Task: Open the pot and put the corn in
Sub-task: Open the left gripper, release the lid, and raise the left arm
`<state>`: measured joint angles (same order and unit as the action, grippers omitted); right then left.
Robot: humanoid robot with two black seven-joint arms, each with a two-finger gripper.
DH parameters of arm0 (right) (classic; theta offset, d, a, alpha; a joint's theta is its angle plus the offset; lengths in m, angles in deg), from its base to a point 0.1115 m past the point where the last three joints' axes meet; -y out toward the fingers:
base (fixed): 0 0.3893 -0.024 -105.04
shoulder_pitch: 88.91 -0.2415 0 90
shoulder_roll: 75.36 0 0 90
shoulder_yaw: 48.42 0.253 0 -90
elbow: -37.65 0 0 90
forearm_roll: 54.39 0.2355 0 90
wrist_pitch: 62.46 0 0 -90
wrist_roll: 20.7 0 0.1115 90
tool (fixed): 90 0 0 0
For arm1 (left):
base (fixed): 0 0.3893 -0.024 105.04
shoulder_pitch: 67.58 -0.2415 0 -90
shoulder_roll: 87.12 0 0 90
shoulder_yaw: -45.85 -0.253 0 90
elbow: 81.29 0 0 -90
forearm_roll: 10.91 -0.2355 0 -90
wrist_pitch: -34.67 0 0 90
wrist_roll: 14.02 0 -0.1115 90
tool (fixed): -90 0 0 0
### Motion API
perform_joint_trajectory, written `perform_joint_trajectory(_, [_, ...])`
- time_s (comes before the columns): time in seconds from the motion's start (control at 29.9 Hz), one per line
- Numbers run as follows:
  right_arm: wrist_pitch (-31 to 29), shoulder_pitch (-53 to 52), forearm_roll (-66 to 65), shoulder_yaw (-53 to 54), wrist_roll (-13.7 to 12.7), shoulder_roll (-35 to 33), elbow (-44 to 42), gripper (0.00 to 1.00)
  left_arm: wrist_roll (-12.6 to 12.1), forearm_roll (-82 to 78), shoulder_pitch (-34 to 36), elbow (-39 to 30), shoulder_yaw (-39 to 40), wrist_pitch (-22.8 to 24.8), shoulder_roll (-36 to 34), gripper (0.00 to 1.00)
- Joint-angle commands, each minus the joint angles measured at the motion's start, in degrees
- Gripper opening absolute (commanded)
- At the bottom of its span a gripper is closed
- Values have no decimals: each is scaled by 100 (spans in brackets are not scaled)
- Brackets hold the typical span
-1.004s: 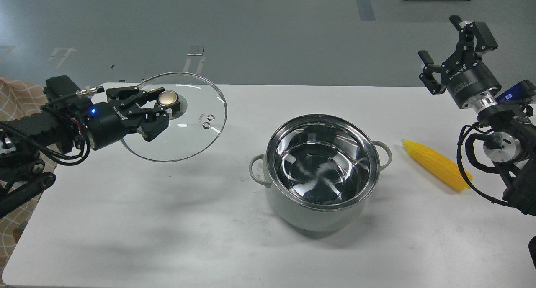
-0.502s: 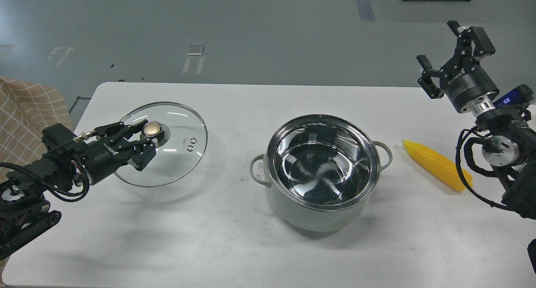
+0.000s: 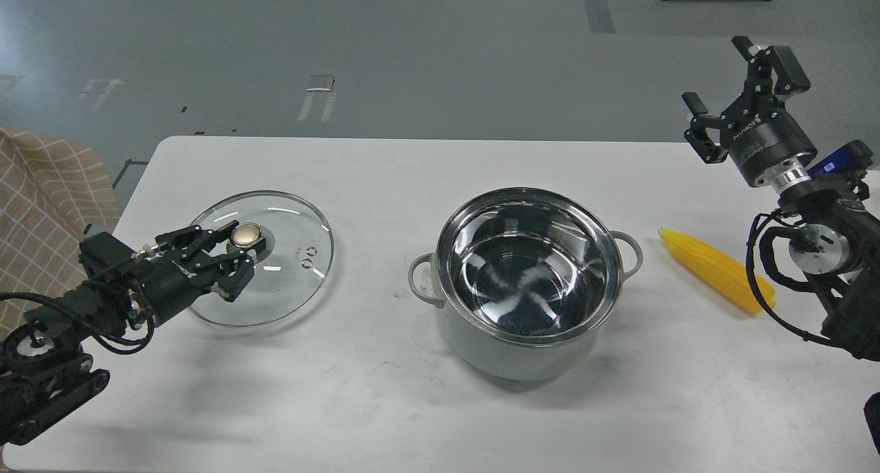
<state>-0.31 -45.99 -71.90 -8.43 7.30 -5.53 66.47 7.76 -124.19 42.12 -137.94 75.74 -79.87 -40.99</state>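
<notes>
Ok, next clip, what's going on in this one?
A two-armed robot is partway through putting corn in a pot. The left gripper has its jaws closed on the brass knob of the round glass lid, holding it low over the white table, left of the pot. The round grey-green pot with the shiny steel interior stands open and empty. The yellow corn cob lies untouched on the table to its right, and the right gripper hangs above it, jaws open.

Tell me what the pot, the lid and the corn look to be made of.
Pot: polished steel inside, by the mirror reflections; the outside is a matte pale grey-green coat, maybe enamel or paint.
Lid: clear glass, since the table shows through, with a brass-coloured metal knob.
Corn: even bright yellow with a slight sheen, likely plastic.
</notes>
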Motion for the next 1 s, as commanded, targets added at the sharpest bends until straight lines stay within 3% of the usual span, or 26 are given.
perform_joint_trajectory(0.0, [-1,6,2,0,0,4,1,100,2,-1,-1,66,-1,-6,19,15])
perform_joint_trajectory(0.23, [-1,15,2,0,0,-5,1,100,2,-10,-36,163,-36,-6,28,17])
perform_joint_trajectory(0.3, [-1,15,2,0,0,-5,1,100,2,-10,-36,172,-36,-6,28,20])
perform_joint_trajectory(0.37, [-1,15,2,0,0,-5,1,100,2,-10,-36,189,-36,-6,37,30])
perform_joint_trajectory(0.77, [-1,15,2,0,0,-22,1,100,10,-36,-45,330,-53,-6,116,40])
perform_joint_trajectory(0.9, [-1,15,2,0,0,-31,1,100,10,-28,-45,330,-45,-6,133,76])
perform_joint_trajectory(0.97, [-1,15,2,0,0,-31,1,100,10,-28,-36,330,-45,-6,142,80])
